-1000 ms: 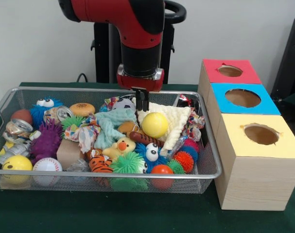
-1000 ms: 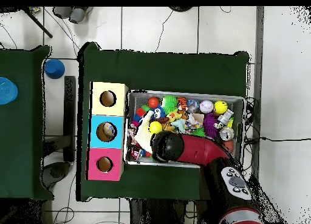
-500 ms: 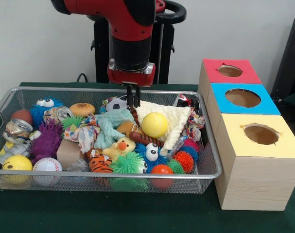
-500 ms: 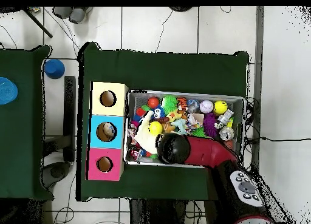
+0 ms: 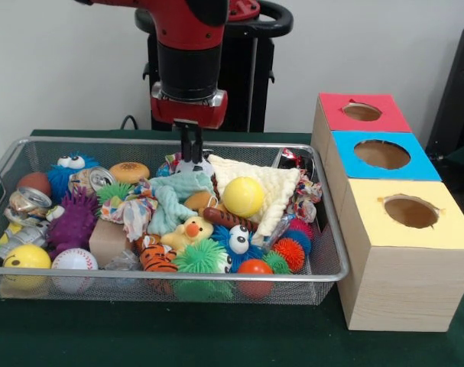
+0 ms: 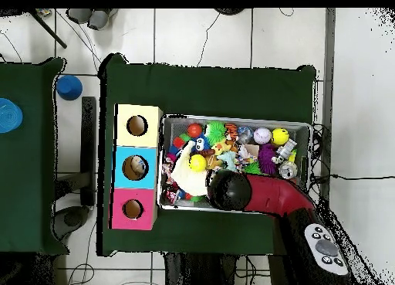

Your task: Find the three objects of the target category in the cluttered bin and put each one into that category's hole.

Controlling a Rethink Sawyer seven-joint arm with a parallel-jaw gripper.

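Observation:
A wire mesh bin (image 5: pixel 178 277) holds a heap of toys, balls, cloths and crushed cans. My gripper (image 5: pixel 189 156) hangs over the bin's far side, just above a small soccer ball (image 5: pixel 193 166) and the teal cloth (image 5: pixel 173 196). Its fingers are together and nothing shows between them. A yellow ball (image 5: pixel 244 196) lies on a cream knitted cloth (image 5: pixel 276 187) to its right. In the overhead view the red arm (image 6: pixel 254 195) covers the gripper and part of the bin (image 6: pixel 235 118). Right of the bin stand the red (image 5: pixel 384 120), blue (image 5: pixel 423 165) and yellow (image 5: pixel 363 200) boxes, each with a round hole on top.
Left in the bin are a purple spiky toy (image 5: pixel 73 222), crushed cans (image 5: pixel 27 202), a baseball (image 5: pixel 75 260) and a yellow smiley ball (image 5: pixel 27 257). At the front are a rubber duck (image 5: pixel 187 231), a green spiky ball (image 5: pixel 200 258) and an orange ball (image 5: pixel 254 267).
The gripper has moved left along the bin's far side, from over the cream cloth to over the soccer ball, rising slightly. Its fingers stay together. The toys have not moved.

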